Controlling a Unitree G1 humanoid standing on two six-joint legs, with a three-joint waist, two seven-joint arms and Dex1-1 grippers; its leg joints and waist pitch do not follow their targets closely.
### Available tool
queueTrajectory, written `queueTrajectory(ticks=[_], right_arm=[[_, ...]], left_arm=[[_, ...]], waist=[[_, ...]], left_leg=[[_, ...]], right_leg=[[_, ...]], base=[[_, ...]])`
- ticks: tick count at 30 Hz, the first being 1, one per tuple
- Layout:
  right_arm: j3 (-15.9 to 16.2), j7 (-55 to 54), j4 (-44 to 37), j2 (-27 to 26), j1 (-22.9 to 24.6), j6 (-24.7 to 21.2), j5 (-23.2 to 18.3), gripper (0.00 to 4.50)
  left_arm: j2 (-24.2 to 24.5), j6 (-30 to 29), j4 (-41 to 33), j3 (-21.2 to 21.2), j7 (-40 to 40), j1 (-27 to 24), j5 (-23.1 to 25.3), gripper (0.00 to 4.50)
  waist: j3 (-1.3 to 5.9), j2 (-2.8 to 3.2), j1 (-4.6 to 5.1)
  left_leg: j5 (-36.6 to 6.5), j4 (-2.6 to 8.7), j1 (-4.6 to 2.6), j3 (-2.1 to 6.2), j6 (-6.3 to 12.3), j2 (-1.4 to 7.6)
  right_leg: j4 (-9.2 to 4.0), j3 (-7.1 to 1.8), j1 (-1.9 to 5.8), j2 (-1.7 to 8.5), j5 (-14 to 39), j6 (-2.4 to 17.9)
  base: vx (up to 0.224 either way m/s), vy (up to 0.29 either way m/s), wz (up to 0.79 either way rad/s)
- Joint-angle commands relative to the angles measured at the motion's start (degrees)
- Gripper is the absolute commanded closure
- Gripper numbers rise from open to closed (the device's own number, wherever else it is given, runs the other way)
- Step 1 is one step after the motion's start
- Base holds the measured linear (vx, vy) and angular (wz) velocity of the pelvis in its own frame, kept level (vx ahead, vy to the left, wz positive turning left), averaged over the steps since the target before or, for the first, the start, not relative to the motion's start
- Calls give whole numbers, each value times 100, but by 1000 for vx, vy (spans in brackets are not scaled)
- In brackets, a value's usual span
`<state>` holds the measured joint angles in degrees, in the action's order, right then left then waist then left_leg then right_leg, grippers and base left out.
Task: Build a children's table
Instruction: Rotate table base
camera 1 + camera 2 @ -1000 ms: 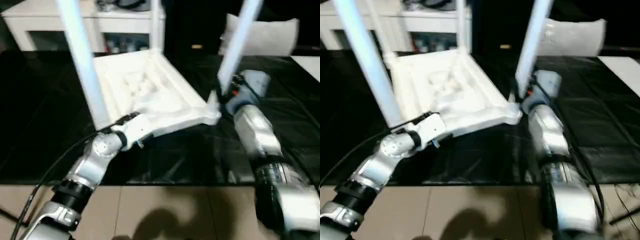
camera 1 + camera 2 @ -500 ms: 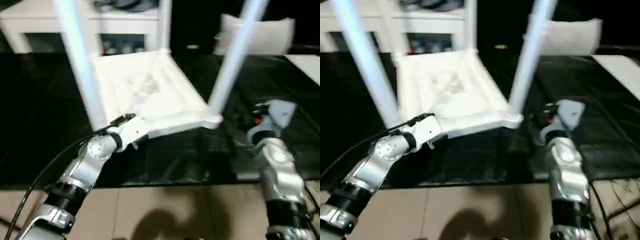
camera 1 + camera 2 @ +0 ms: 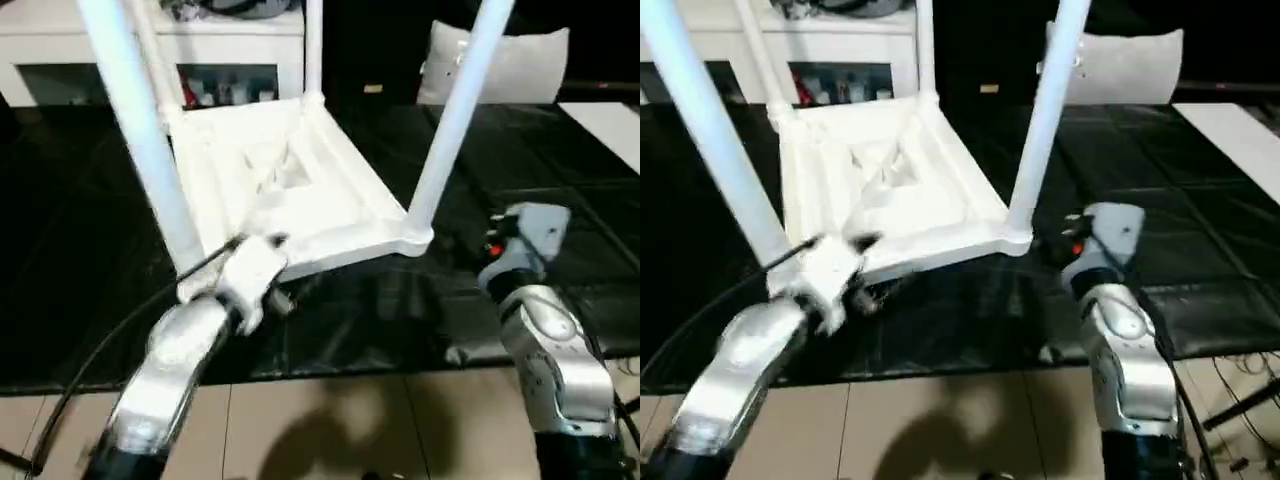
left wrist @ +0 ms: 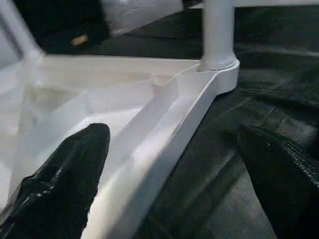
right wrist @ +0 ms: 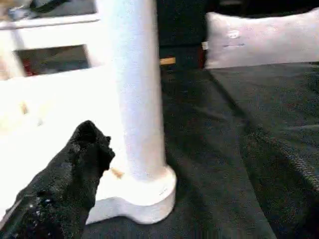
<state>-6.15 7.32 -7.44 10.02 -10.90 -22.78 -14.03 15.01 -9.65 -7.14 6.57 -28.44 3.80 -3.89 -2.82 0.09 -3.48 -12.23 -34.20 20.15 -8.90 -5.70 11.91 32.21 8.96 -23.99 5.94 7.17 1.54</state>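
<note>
On black mat point(image 3: 560, 180), upturned tabletop point(image 3: 300, 195), legs point(image 3: 455, 120) socketed.

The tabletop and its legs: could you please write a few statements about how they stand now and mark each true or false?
1. The tabletop lies upside down on the dark mat, ribbed side up. True.
2. All four legs lie loose on the mat. False: the legs stand upright in the corner sockets, like the near right leg.
3. The right gripper has its jaws closed around that leg. False: its jaws are open and it is apart from the leg.
4. The left gripper has open jaws at the tabletop's near edge. True.
5. A white cushion lies beyond the table. True.
</note>
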Motion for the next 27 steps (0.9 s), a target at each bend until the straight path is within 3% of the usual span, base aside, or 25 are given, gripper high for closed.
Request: queueTrajectory(ticks=[1,3,8,10,11,12,13,15,17,19,20,22,23,24,25,26,27], right_arm=[[145,224,-181,94,92,-231,-111,0],[232,371,-276,143,173,-338,-193,0],[444,689,-406,320,307,-594,-215,0],[472,783,-408,387,320,-688,-221,0],[487,821,-413,422,330,-715,-214,0],[496,873,-418,459,338,-753,-217,0],[517,1040,-440,580,358,-900,-295,0],[549,1220,-466,668,380,-972,-403,0],[684,1671,-563,898,443,-1041,-576,0],[757,1924,-588,1034,459,-1045,-615,0],[777,2105,-589,1094,458,-1024,-675,0],[774,2564,-605,1231,444,-1102,-941,0],[790,2738,-572,1289,428,-1034,-976,0],[808,2830,-543,1327,417,-958,-956,0],[882,2879,-360,1396,358,-743,-773,0],[915,2839,-243,1399,312,-653,-671,0],[937,2811,-166,1399,280,-594,-605,0]], left_arm=[[-19,-417,-670,-289,151,-324,-327,6],[25,-661,-1064,-420,110,-682,-579,6],[343,-1113,-1609,-772,-108,-1315,-934,6],[634,-1361,-1856,-933,-328,-1519,-1072,6],[756,-1422,-1957,-999,-426,-1613,-1117,6],[881,-1502,-2040,-1136,-534,-1718,-1239,6],[1139,-1532,-1891,-1508,-773,-1836,-1427,6],[1280,-1478,-1692,-1710,-899,-1873,-1500,6],[1515,-1270,-1049,-2117,-965,-1802,-1476,6],[1627,-998,-507,-2314,-939,-1654,-1401,6],[1640,-1023,-485,-2378,-836,-1591,-1374,6],[1624,-1215,-665,-2522,-569,-1391,-1405,6],[1609,-1296,-760,-2517,-513,-1272,-1442,6],[1624,-1316,-773,-2501,-512,-1220,-1472,6],[1631,-1385,-751,-2402,-604,-953,-1596,6],[1616,-1398,-663,-2354,-646,-785,-1642,6],[1602,-1401,-597,-2323,-668,-671,-1665,6]], waist=[[377,9,-25],[344,2,-18],[269,8,19],[253,36,29],[238,44,56],[227,47,71],[231,36,83],[211,56,109],[193,35,159],[173,95,204],[141,119,253],[125,162,230],[109,165,91],[56,163,30],[6,99,8],[-77,52,154],[8,205,225]], left_leg=[[-1019,417,60,-34,306,100],[-1209,426,55,-38,307,87],[-1767,416,2,-17,240,30],[-1969,409,-47,9,210,31],[-2102,432,-28,42,195,47],[-2240,423,-75,42,189,42],[-2269,404,-90,40,184,26],[-2369,419,-70,75,221,8],[-2517,416,-116,93,212,-2],[-2787,454,-151,134,234,39],[-3160,531,-149,206,208,128],[-3681,677,-105,284,168,280],[-4461,974,-23,348,40,575],[-4584,991,-65,300,-22,525],[-4197,603,-405,129,-87,94],[-3297,-79,-796,35,-33,-255],[-3260,34,-606,117,28,-92]], right_leg=[[-373,-305,364,235,2296,257],[-411,-294,356,225,2553,195],[-610,-218,283,184,3530,-287],[-668,-188,257,176,3701,-368],[-663,-175,288,165,3685,-379],[-709,-158,262,144,3730,-415],[-710,-147,261,152,3752,-410],[-753,-98,309,153,3867,-453],[-811,-38,307,139,3904,-535],[-853,32,342,118,3929,-573],[-823,85,427,115,3800,-546],[-637,37,541,95,3520,-466],[93,-326,658,130,2286,7],[75,-391,575,134,2311,112],[-570,-331,168,183,4013,-73],[-1216,182,-180,271,5676,-544],[-1186,591,191,184,5242,-774]], base=[[0,0,0],[0,0,0],[0,0,0],[0,0,0],[0,0,0],[0,0,0],[0,0,0],[0,0,0],[0,0,0],[0,0,0],[0,0,0],[0,0,0],[0,0,0],[0,0,0],[0,0,0],[0,0,0],[0,0,0]])
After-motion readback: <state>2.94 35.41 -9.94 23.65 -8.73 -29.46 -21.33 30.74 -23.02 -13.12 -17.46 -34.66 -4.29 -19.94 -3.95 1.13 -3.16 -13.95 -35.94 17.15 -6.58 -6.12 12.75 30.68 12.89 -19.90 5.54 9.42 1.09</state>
